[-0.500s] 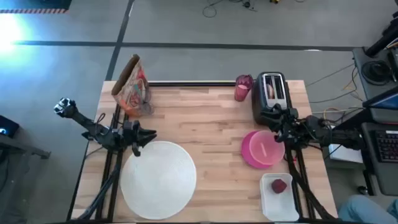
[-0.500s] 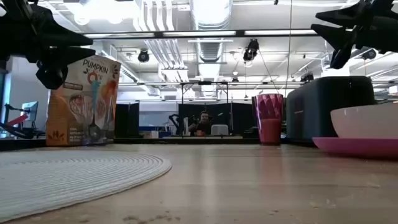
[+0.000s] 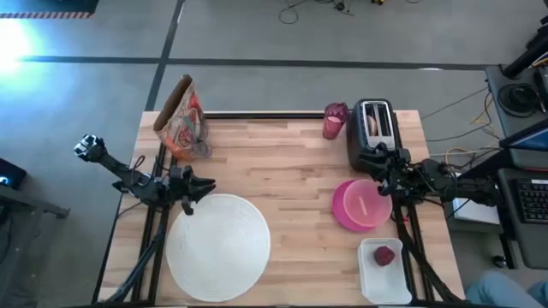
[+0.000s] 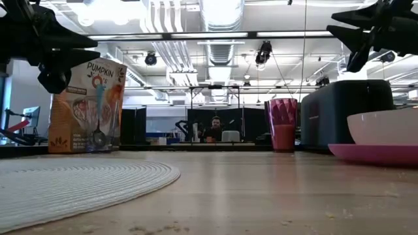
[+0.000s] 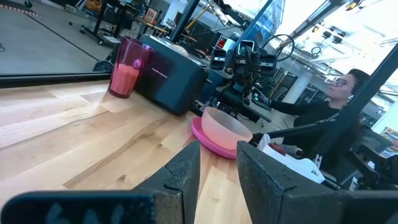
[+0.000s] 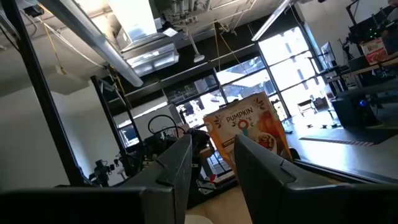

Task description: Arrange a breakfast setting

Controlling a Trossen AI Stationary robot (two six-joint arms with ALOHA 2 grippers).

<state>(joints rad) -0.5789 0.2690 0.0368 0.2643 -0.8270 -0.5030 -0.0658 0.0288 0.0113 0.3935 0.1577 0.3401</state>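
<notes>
The big round white placemat [image 3: 218, 244] lies flat at the table's near left. A peach bowl [image 3: 365, 203] sits in the magenta plate [image 3: 342, 210] at the right, also seen in the left wrist view as bowl [image 5: 225, 124] on plate [image 5: 208, 140]. The pink cup [image 3: 335, 121] stands at the far edge beside the black toaster [image 3: 372, 135]. A small red fruit [image 3: 384, 255] lies in a white tray [image 3: 385, 278] at the near right. My left gripper [image 3: 208, 182] hovers open at the placemat's far left rim. My right gripper [image 3: 379, 182] hovers open over the plate's far right rim.
A colourful crinkled bag [image 3: 182, 120] stands at the far left corner. Something light brown shows in the toaster's slot [image 3: 374, 122]. Bare wood lies between placemat and plate. A person [image 5: 339, 93] sits beyond the table's right side.
</notes>
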